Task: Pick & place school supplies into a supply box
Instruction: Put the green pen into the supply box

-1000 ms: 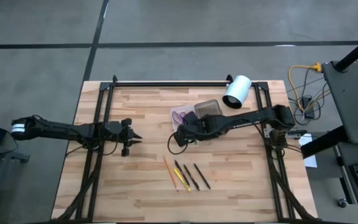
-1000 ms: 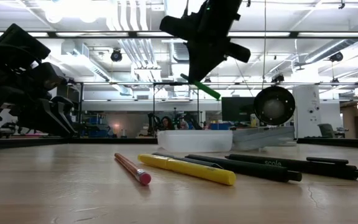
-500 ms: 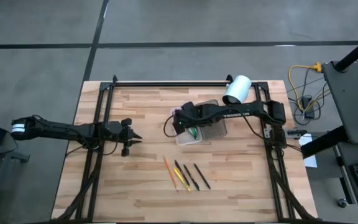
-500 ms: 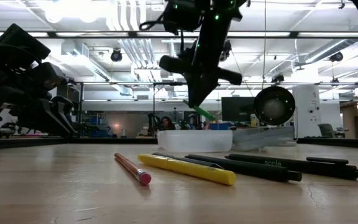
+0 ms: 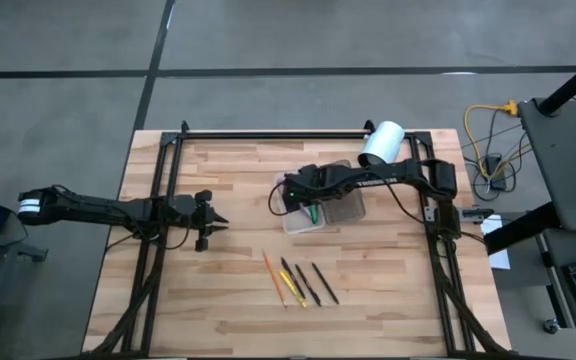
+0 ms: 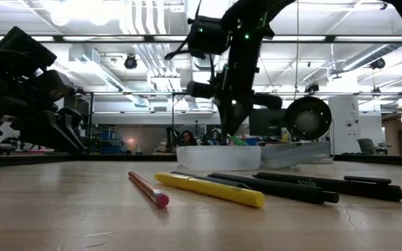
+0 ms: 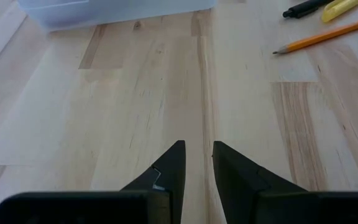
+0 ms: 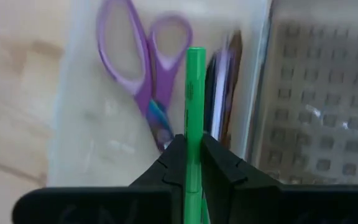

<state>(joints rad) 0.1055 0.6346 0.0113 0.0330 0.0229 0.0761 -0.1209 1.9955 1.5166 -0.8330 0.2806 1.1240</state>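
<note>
Green thin pen point(image 8: 195, 99) clenched in right hand point(image 8: 194, 155) above clear plastic supply box point(image 5: 303, 222); purple-handled scissors point(image 8: 146, 81) inside; five left at 6 o'clock.

Grey floor point(image 5: 68, 110), bright ceiling lights point(image 6: 82, 10), ducts point(image 6: 145, 56)

Counted: one green pen point(image 8: 195, 93), clamped in right gripper point(image 8: 194, 152). One pair purple-handled scissors point(image 8: 146, 74) seen just beyond its fingertips, in one supply box point(image 5: 313, 205). Five loose items noted on table, well apart from both grippers: one orange pencil point(image 6: 147, 188), one yellow pen point(image 6: 209, 189), three dark pens point(image 6: 306, 188). One white cylinder point(image 5: 379, 147).
</note>
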